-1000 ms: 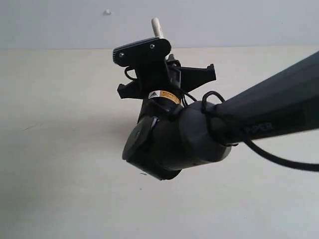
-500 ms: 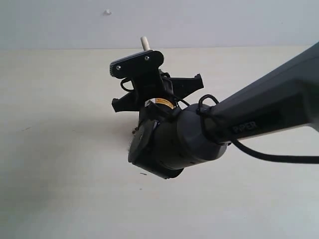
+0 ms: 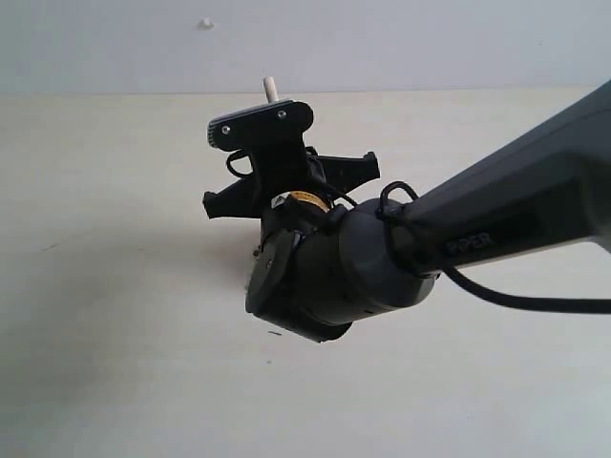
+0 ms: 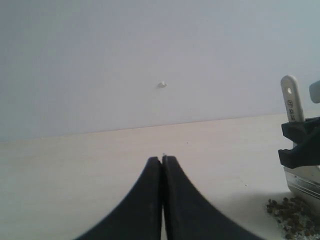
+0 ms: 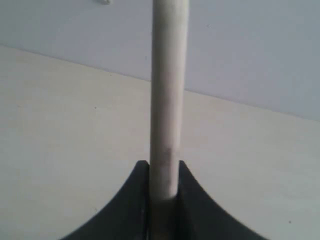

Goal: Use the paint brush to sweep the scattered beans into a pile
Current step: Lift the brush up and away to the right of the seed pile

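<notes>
My right gripper (image 5: pixel 163 167) is shut on the pale wooden handle of the paint brush (image 5: pixel 170 100), which stands upright. In the left wrist view the handle (image 4: pixel 292 100) rises above the black fingers (image 4: pixel 300 145), and the silver ferrule (image 4: pixel 302 182) sits just above a cluster of small brownish beans (image 4: pixel 290 210) on the table. The bristles are cut off at the frame edge. In the exterior view the right arm's wrist (image 3: pixel 325 277) hides the brush head; only the handle tip (image 3: pixel 270 88) shows. My left gripper (image 4: pixel 162 159) is shut and empty, high over bare table, apart from the brush.
The pale table (image 3: pixel 115 286) ends at a light wall (image 3: pixel 430 38) that has a small white mark (image 3: pixel 205 23). The right arm (image 3: pixel 516 210) and its cable (image 3: pixel 535 303) stretch across the right side of the exterior view. A tiny speck (image 3: pixel 274 333) lies below the wrist.
The right gripper has carried the brush leftward and lowered it in the exterior view; the handle tip sits lower and further left. Most of that happened in the first half second.
</notes>
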Controlling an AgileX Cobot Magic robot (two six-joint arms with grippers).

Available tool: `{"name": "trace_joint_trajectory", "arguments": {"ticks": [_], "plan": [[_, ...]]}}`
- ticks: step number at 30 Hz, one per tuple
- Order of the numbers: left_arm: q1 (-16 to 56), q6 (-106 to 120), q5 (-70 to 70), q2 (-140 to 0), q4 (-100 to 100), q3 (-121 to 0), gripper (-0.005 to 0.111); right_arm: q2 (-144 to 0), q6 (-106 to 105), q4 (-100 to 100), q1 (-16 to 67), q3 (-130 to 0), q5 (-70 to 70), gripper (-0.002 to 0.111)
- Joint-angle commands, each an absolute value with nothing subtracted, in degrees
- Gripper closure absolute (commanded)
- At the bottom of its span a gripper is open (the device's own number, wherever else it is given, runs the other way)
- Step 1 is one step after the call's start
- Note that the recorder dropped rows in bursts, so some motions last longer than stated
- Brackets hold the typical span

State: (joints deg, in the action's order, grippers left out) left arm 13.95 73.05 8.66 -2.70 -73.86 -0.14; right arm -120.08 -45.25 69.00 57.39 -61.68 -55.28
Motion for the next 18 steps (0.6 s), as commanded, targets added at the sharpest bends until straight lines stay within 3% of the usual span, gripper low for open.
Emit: {"name": "trace_joint_trajectory", "arguments": {"ticks": [1,7,18], "plan": [[14.0,72.9,8.7,-2.4,-74.1,0.0,0.107,-118.4,-44.8,68.3,57.3,-61.6,-54.9,0.108],[14.0,72.9,8.7,-2.4,-74.1,0.0,0.107,-113.9,-49.3,70.3,57.3,-61.6,-55.6,0.108],[14.0,72.9,8.7,-2.4,-74.1,0.0,0.107,-100.8,-91.8,88.1,57.3,-61.6,-64.1,0.108]]}}
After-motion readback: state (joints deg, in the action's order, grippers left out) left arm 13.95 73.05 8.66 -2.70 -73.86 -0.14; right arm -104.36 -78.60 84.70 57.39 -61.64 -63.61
